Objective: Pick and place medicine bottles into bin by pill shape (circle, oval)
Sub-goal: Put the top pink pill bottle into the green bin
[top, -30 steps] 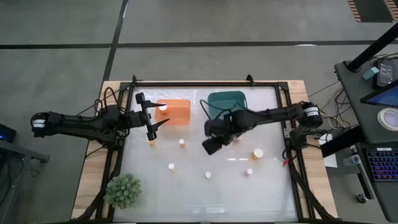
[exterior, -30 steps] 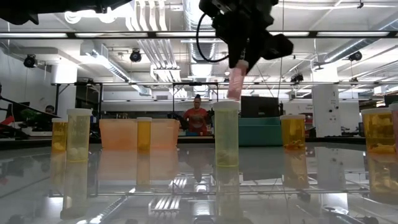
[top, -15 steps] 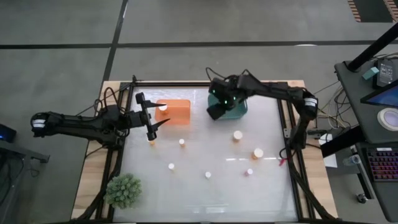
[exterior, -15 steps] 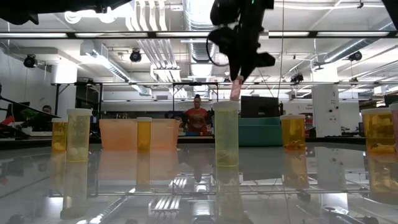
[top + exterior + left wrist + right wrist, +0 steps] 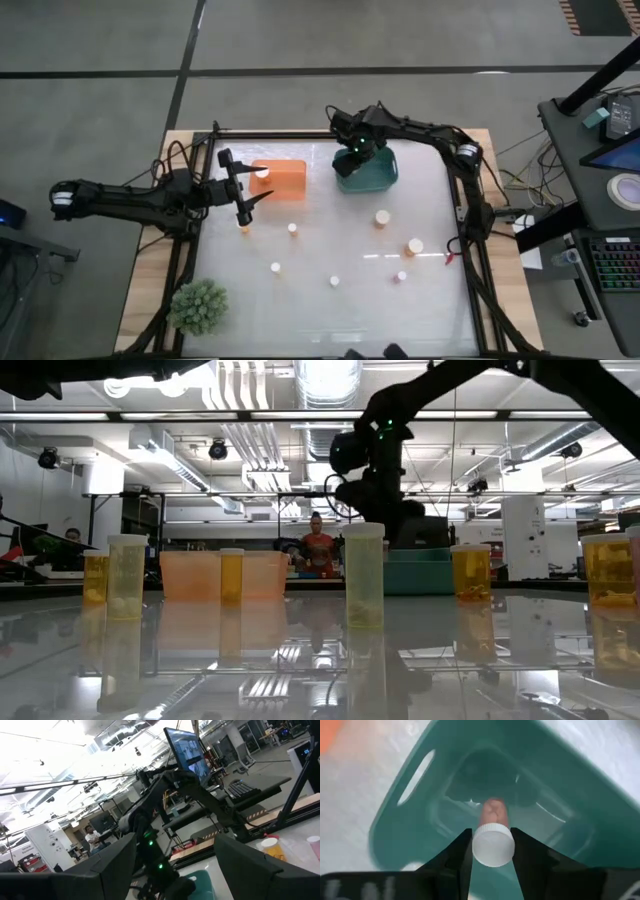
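Over the teal bin [image 5: 580,815]: right gripper [image 5: 492,851] pinching a white-capped bottle [image 5: 493,840], body mostly hidden; left gripper [image 5: 243,190] spread beside the orange bin [image 5: 280,180].

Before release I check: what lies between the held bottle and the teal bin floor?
Nothing: right wrist view shows bare air between bottle and teal bin.
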Robot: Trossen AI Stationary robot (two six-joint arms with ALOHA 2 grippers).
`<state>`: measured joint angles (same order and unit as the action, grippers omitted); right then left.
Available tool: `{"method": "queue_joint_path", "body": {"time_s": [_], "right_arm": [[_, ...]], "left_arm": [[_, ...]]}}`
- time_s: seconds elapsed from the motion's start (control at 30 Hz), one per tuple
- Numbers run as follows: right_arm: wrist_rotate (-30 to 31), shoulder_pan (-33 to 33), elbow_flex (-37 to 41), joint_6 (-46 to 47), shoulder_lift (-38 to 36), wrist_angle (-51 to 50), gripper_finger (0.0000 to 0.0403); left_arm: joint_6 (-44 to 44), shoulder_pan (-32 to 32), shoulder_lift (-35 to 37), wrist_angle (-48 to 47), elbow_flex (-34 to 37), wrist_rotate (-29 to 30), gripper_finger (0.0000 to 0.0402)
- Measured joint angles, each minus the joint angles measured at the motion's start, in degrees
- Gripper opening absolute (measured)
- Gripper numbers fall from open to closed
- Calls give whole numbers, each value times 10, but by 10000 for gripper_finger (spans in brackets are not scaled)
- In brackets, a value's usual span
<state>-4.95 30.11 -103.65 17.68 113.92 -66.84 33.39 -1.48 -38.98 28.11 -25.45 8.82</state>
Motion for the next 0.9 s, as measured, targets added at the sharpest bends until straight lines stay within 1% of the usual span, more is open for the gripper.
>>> {"method": "queue_joint_path", "body": {"time_s": [0.27, 0.4, 0.73, 0.9], "right_arm": [[0, 5, -67, -24, 51, -5, 112], [0, 5, -97, -33, 72, -28, 114], [2, 6, -97, -49, 79, -35, 117], [4, 6, -96, -50, 79, -32, 142]], "left_arm": [[0, 0, 0, 0, 3, 0, 251], [1, 0, 0, 2, 3, 0, 251], [1, 0, 0, 2, 3, 0, 251], [2, 0, 0, 2, 4, 3, 251]]}}
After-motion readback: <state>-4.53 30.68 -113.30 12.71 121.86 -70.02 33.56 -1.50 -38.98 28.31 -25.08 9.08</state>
